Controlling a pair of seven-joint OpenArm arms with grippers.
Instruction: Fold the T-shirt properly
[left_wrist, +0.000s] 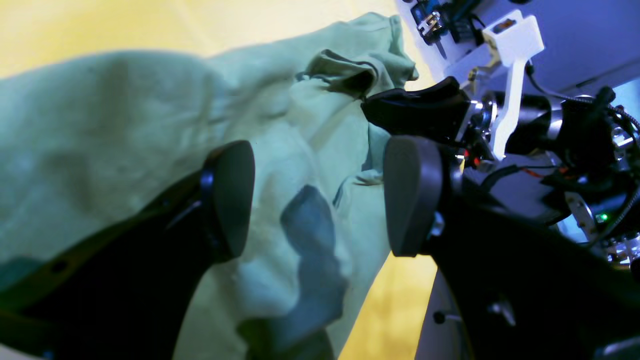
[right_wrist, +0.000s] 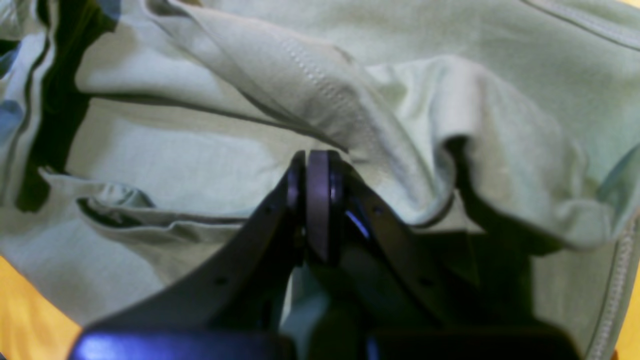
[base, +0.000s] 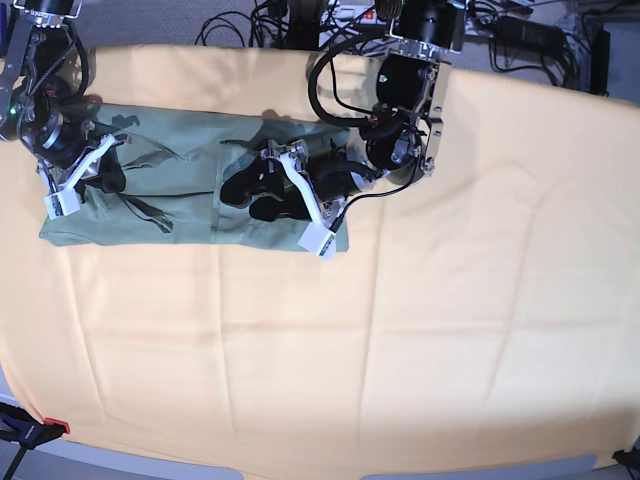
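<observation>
The sage-green T-shirt lies crumpled and partly folded in a long strip at the back left of the orange-yellow cloth. My left gripper is open over the shirt's right half. In the left wrist view its pads stand wide apart with the shirt beneath them. My right gripper is at the shirt's left end. In the right wrist view its pads are pressed together at a stitched fold of the shirt. The right gripper also shows in the left wrist view, at bunched fabric.
The orange-yellow cloth covers the whole table. Cables lie behind the back edge. A black and red clamp sits at the front left corner. The right arm's white camera mount faces my left gripper.
</observation>
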